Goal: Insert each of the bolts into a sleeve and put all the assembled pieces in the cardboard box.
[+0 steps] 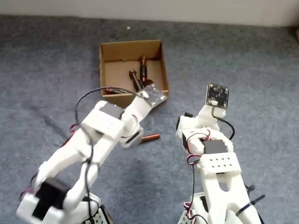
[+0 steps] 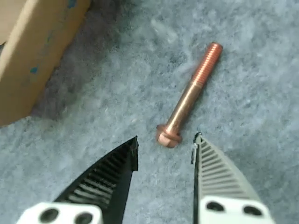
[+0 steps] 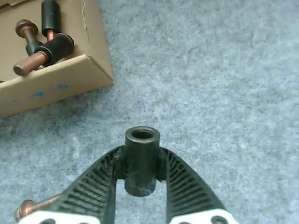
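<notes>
fingers (image 2: 114, 175) on the left gripper (image 2: 166, 140) are spread wide with nothing in them. the loose bolt (image 2: 189, 95) lies flat on the grey carpet (image 2: 261, 56), its flanged head right at the tips. right gripper (image 3: 141, 156) is clamped on a black sleeve (image 3: 141, 140), bore open and facing away from the wrist

handling-wise i'd guess the bolt is solid copper-coloured metal: stiff, fairly light, smooth and round, so it'll probably roll or skid if pinched off-centre. i'd grab across the plain shank near the head, not the threads. sleeve looks rigid too

count: one loose bolt, one sleeve in the fingers, one cardboard box (image 1: 131, 45) near the bolt. inside it are at least two assembled pieces (image 3: 56, 46), maybe a third, but they overlap so i can't say for sure
</notes>
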